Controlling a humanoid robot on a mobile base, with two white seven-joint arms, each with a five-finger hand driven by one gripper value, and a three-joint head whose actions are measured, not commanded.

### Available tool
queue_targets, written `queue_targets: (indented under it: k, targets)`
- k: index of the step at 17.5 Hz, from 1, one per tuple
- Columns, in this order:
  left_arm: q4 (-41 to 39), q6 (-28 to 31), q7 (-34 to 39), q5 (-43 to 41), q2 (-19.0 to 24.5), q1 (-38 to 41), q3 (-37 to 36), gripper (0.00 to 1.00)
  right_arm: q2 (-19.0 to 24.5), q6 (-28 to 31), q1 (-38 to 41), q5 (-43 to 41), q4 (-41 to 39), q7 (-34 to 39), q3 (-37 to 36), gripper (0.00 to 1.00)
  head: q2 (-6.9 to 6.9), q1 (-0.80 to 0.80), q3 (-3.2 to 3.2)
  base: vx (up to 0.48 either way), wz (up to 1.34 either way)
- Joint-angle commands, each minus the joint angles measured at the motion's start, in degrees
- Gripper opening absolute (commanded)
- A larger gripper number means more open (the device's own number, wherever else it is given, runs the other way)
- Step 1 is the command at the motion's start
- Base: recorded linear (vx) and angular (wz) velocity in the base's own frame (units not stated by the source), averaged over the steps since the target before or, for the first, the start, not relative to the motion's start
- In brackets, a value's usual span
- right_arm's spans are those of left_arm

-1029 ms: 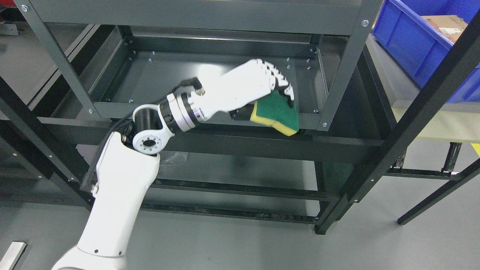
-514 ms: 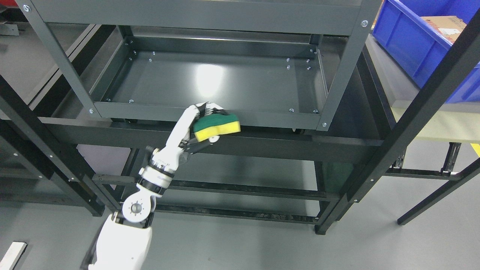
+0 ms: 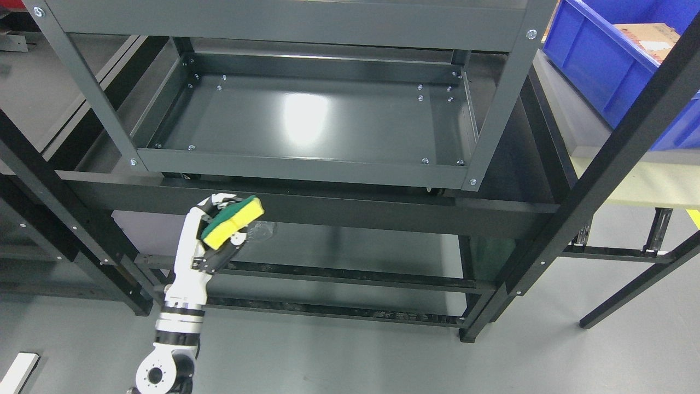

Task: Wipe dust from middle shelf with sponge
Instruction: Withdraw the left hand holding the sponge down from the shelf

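Here, left hand [image 3: 205,241] lowered, fingers [image 3: 219,201] gripping sponge [image 3: 232,221], below shelf [image 3: 306,123]

This looks like a warehouse or workshop floor: bolted dark grey steel shelving [image 3: 306,164] stands on a smooth grey painted floor [image 3: 383,361], black metal frames [image 3: 618,158] crowd in beside it, and a blue plastic storage bin [image 3: 607,65] holding a cardboard box [image 3: 653,34] sits nearby.

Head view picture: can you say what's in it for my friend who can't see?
A white robot's left hand holds a green and yellow sponge below and in front of a dark grey metal shelf, not touching its tray. The tray looks bare and shiny, and a blue bin sits at the upper right.
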Motion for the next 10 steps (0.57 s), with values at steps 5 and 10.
queue_targets:
  k: [5,10]
  targets:
    - [-5.61,5.82,0.29,3.49,0.72,0.89,10.78,0.00,-1.00,0.03,0.01,0.00,-1.00,0.04,-0.01,1.00,0.00,0.00,0.00,0.000,0.00]
    - [-10.18,15.15,0.29,3.58,0.72,-2.47,11.14,0.00,-1.00,0.03,0.01,0.00,-1.00,0.04,-0.01,1.00,0.00,0.00,0.00,0.000,0.00]
